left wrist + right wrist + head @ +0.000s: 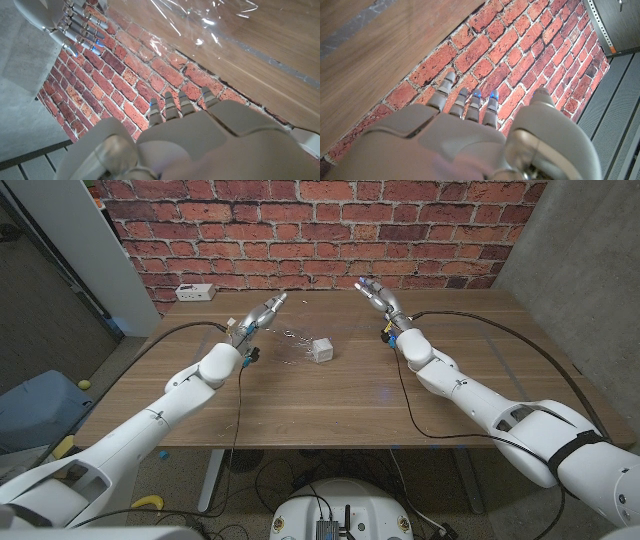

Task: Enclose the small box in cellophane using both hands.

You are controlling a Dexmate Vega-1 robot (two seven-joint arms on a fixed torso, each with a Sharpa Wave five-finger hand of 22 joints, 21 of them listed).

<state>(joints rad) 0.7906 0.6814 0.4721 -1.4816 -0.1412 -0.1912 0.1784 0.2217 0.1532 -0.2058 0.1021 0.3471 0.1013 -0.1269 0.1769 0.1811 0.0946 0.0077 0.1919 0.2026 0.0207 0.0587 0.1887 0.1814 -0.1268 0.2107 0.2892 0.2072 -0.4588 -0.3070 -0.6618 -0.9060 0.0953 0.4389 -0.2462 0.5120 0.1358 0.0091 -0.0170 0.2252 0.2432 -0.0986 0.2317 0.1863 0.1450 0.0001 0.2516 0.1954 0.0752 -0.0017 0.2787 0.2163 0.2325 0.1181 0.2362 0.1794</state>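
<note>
Head view shows the wooden surface (330,405) in front of a red brick wall (320,225). A small white box (322,350) stands near the middle of the surface, on or at the edge of a crinkled sheet of clear cellophane (290,340) that spreads toward the robot's left. The left robot hand (258,315) is raised beside the far left part of the sheet, fingers stretched out and apart, holding nothing. The right robot hand (380,296) is lifted over the far side of the surface, well apart from the box, fingers extended and holding nothing. A white power strip (196,292) lies at the far left corner of the surface. Black cables (500,330) trail across the surface from both arms.

Left wrist view looks along the palm of the left robot hand (200,125), its fingers (175,102) straight and slightly spread with nothing between them. Shiny cellophane (200,22) lies on the wooden surface (280,55) beyond them. The right robot hand (75,27) shows against the brick wall (130,75), fingers spread and empty.

Right wrist view shows the palm of the right robot hand (465,135), fingers (470,105) straight, apart and empty, pointing at the brick wall (520,55), with the wooden surface (380,45) alongside.
</note>
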